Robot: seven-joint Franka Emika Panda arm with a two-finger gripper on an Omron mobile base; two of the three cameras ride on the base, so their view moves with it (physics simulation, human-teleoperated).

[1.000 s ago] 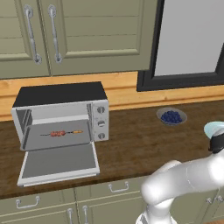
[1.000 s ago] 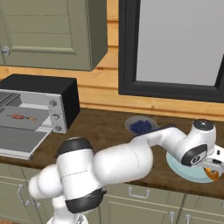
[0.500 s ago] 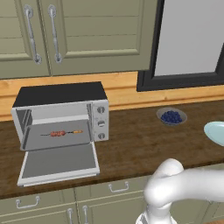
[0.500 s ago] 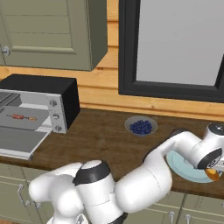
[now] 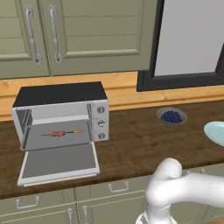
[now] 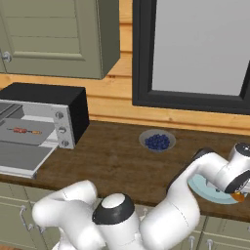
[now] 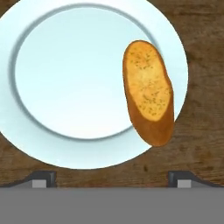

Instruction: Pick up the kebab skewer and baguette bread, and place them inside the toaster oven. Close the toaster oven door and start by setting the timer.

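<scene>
The baguette bread [image 7: 148, 96], a golden oval loaf, lies on the right side of a pale blue plate [image 7: 65, 78], its lower end overhanging the rim. My gripper [image 7: 112, 179] hangs above the plate, open, its fingertips [image 7: 43, 178] spread wide with nothing between them. The plate [image 6: 207, 189] sits at the counter's far right, under my hand. The kebab skewer [image 5: 61, 133] rests inside the toaster oven [image 5: 61, 94] at the left. The toaster oven door [image 5: 59, 162] is folded down flat. In the right base view the skewer [image 6: 20, 130] also shows inside the oven [image 6: 46, 97].
A bowl of dark blueberries [image 5: 171, 117] stands on the wooden counter [image 5: 131, 140] between oven and plate, near the back wall. Upper cabinets [image 5: 65, 35] hang over the oven, and a dark-framed window [image 5: 188, 39] is behind the bowl.
My arm has swung farther right over the plate; the hand has left the left base view. Oven, skewer and bowl have not moved.
</scene>
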